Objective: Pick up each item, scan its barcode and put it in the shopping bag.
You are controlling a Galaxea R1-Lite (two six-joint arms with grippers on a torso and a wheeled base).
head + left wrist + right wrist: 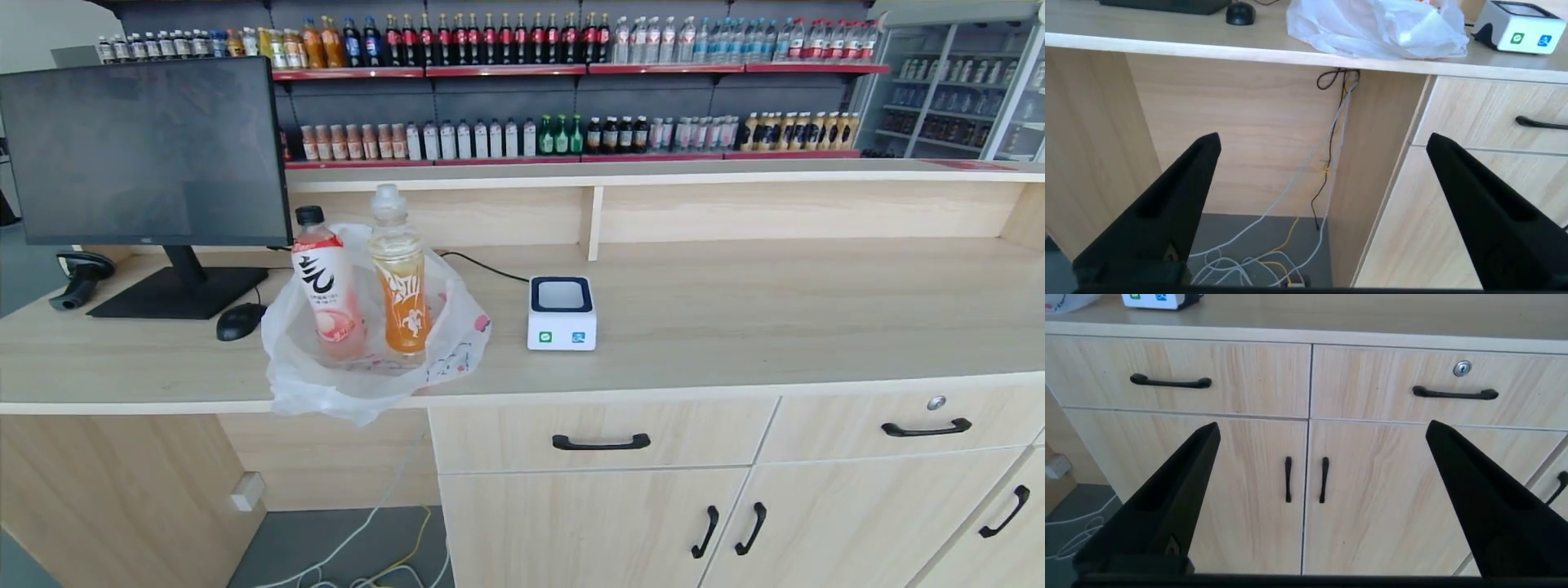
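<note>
A white plastic shopping bag (367, 359) lies open on the wooden counter, hanging a little over its front edge. Two bottles stand upright in it: a pink peach drink with a black cap (329, 286) and an orange drink with a clear cap (399, 278). The white barcode scanner box (561, 313) sits to the right of the bag. My left gripper (1319, 175) is open, held low in front of the counter below the bag (1376, 28). My right gripper (1319, 469) is open too, facing the cabinet doors below the scanner (1159, 299).
A monitor (147, 155) on a black stand, a mouse (239, 321) and a handheld scanner (80, 278) occupy the counter's left end. Drawers and cabinet doors with black handles (601, 443) front the counter. Cables (1315, 204) hang in the open bay under the bag. Stocked shelves stand behind.
</note>
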